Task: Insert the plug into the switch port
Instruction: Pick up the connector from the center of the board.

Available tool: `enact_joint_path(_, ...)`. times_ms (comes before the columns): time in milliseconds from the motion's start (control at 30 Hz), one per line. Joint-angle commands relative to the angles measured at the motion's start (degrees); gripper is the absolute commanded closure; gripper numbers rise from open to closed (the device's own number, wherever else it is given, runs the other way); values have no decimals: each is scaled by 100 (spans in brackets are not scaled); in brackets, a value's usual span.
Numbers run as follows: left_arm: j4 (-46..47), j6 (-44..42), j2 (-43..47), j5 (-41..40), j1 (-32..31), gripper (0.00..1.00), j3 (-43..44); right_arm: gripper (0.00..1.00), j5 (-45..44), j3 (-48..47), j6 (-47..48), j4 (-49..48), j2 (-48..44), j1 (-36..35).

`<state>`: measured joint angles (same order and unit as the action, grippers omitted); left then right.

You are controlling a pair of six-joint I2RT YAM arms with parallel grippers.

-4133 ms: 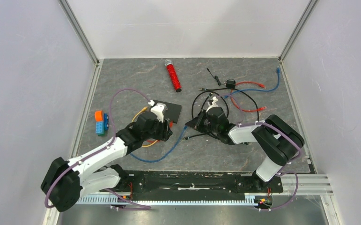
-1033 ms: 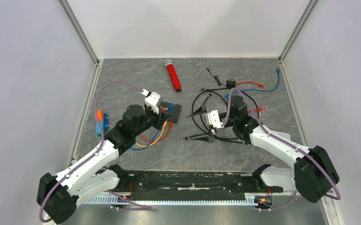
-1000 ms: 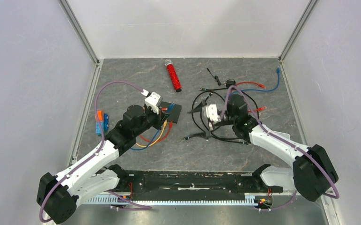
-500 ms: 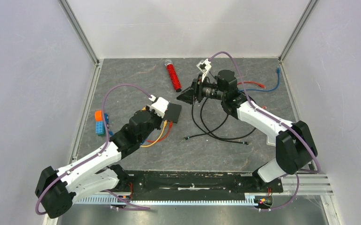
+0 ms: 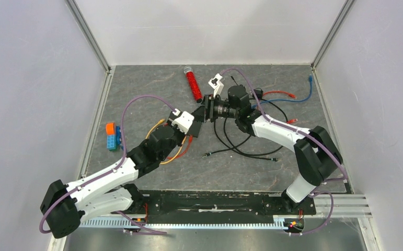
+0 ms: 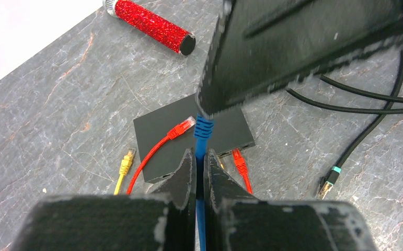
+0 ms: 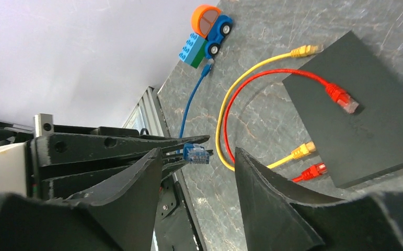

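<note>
Right hand (image 7: pixel 198 150) has swung over, open around the plug (image 6: pixel 203 128) the left hand (image 6: pixel 199 154) pinches.

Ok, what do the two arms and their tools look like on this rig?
The left arm and right arm share white links, black joints and a purple cable each. Each wrist carries a white camera box. The left tool and right tool are matte black, each with two tapering fingers, scuffed at the edges.
</note>
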<state>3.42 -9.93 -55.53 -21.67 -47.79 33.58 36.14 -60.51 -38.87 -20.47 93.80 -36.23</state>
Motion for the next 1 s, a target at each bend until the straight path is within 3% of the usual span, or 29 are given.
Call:
enact_joint_path(0, 335, -186, 84, -154, -46, 98, 64, 48, -108, -285, -111, -133, 133, -144)
enact_joint_path(100, 335, -195, 105, -147, -55, 98, 62, 63, -160, -226, -122, -364, 174, -157)
enact_joint_path(233, 264, -102, 134, -136, -53, 98, 54, 91, -36, -17, -49, -837, 165, -144)
enact_joint_path(333, 51, 135, 227, -26, -55, 93, 92, 100, 369, 85, 246, -1201, 190, -88)
enact_joint_path(500, -980, 847, 625, 637, -46, 62, 380, 100, 1558, 436, 949, -2213, 201, 250)
enact_joint_path(600, -1442, 1236, 964, 1210, -37, 47, 474, 100, 2402, 924, 950, -3686, 92, 450)
enact_joint_path(700, -1689, 1467, 1184, 1821, 27, 43, 574, 100, 2977, 1317, 637, -5332, 48, 553)
enact_joint_path(767, -1753, 1542, 1151, 2215, 99, 42, 703, 100, 3298, 1430, -281, -6889, 217, 577)
enact_joint_path(833, -1878, 1538, 977, 2614, 162, 42, 899, 100, 3505, 1309, -1804, -9062, 602, 577)
enact_joint_path(900, -2065, 1492, 683, 2809, 199, 43, 1156, 100, 3648, 1019, -2350, -9176, 903, 573)
enact_joint_path(967, -2198, 1435, 404, 3140, 242, 46, 1406, 100, 3616, 1003, -2323, -9177, 986, 574)
